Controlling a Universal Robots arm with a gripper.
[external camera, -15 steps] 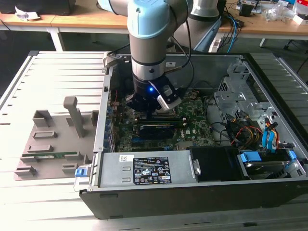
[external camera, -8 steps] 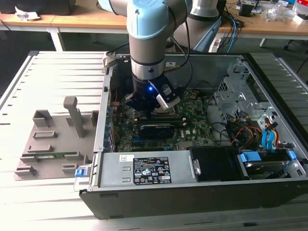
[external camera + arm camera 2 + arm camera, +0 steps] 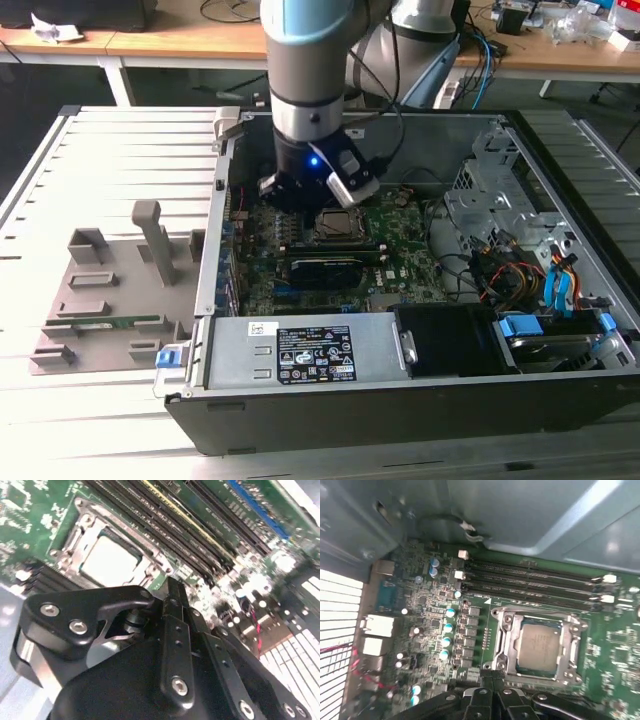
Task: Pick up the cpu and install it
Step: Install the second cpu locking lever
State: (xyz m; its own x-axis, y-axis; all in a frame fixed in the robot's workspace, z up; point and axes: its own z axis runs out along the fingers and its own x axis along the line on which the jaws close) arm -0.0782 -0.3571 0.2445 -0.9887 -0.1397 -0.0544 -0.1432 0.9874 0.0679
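Apparently closed, empty jaws above seated cpu (image 3: 538, 645).

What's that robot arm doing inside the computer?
The arm is reaching into an open computer case, and its gripper is just above the motherboard. The cpu already sits in its socket, silvery top showing. The gripper is right beside the socket with its fingers closed together and nothing between them. The memory slots run alongside the socket.
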